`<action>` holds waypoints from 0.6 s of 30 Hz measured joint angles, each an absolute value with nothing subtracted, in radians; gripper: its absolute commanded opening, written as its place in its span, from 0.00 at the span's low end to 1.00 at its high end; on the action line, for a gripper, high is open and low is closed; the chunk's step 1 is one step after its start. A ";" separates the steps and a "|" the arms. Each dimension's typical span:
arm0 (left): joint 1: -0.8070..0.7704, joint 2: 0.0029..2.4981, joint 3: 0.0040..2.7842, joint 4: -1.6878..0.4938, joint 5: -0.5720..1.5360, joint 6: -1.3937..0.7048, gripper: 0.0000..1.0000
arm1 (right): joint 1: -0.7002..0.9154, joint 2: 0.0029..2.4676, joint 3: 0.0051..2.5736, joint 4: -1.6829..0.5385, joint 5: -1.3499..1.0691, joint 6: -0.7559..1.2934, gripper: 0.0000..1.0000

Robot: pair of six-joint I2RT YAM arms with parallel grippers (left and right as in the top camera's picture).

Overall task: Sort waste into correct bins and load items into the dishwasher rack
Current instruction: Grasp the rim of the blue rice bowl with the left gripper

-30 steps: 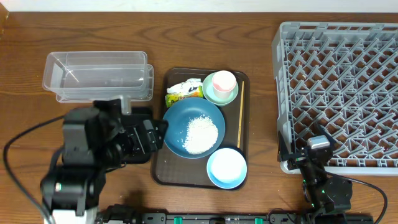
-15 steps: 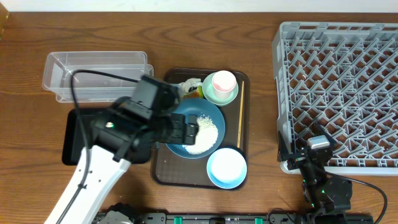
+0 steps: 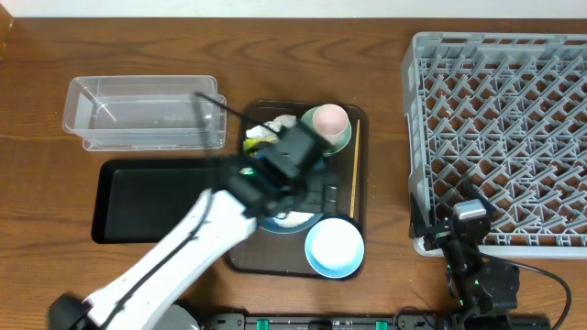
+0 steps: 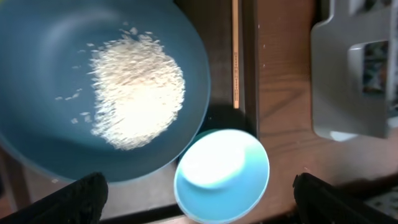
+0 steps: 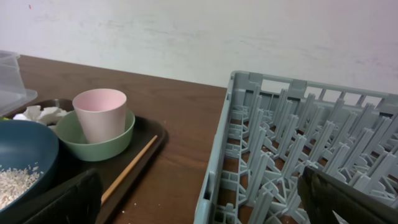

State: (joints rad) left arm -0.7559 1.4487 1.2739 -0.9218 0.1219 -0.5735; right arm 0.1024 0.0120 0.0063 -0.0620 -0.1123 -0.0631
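Nearest the arm bases, found the right gripper (image 5: 205, 205) parked by the front corner of the dishwasher rack (image 3: 504, 137), spread wide and holding nothing. Just beyond, on the brown serving tray (image 4: 217, 37), found the light blue bowl (image 4: 221, 174) empty and just beside the rim of the blue plate (image 4: 37, 50), contact impossible to tell. Found the left gripper (image 4: 200, 198) hanging above both, likewise released and empty. Judged the step in hand to be taking the plate and tipping its heap of rice (image 4: 134, 93) into a bin. Called for a pinch on bare rim, away from the bowl and the wooden stick (image 4: 235, 56), then a level lift to keep grains from sliding off. Further back, saw the pink cup (image 5: 99, 112) standing in the mint green bowl (image 5: 118, 146), with the crumpled wrapper (image 5: 40, 114) beside them. Off to the left on the tabletop (image 3: 385, 183), noted the black tray (image 3: 128, 192) and, farthest, the clear tub (image 3: 138, 115); could not tell the proper bin for rice.
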 measured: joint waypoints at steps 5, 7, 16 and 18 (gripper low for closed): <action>-0.790 1.546 1.274 -0.913 0.095 -0.596 0.98 | 0.102 0.012 0.006 -0.062 -0.112 -0.063 0.99; -0.790 1.577 1.274 -0.907 0.080 -0.601 0.98 | 0.102 0.012 0.006 -0.062 -0.112 -0.063 0.99; -0.808 1.725 1.274 -0.770 0.003 -0.608 0.91 | 0.102 0.012 0.006 -0.062 -0.112 -0.063 0.99; -0.826 1.758 1.274 -0.753 -0.026 -0.615 0.88 | 0.102 0.012 0.006 -0.062 -0.112 -0.063 0.99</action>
State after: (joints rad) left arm -0.8265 1.7580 1.2739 -0.7528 -0.0257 -0.6147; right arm 0.1024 0.0120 0.0063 -0.0616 -0.1123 -0.0631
